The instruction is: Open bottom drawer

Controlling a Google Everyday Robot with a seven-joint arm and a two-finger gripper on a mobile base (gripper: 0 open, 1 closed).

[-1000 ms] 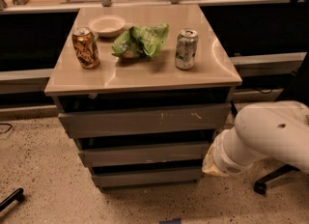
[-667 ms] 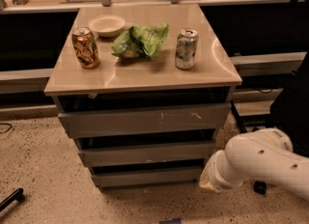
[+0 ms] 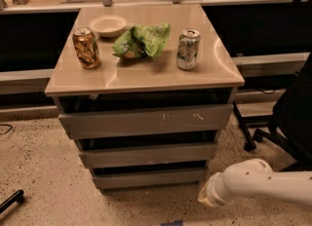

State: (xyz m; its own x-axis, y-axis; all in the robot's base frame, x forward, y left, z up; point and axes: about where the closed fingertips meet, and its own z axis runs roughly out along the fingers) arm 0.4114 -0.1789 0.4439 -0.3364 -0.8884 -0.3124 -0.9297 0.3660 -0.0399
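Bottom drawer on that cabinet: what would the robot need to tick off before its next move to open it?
1. Bottom drawer in view, lowest grey front: ok.
2. Gripper low, beside the drawer's right end: ok.
3. Gripper touching the drawer front: cannot tell.
4. Handle to pull on: none visible, not ok.
5. Brown can and green can upright on the cabinet top, back from its front edge: ok.
6. Chair base clear of the arm: cannot tell.
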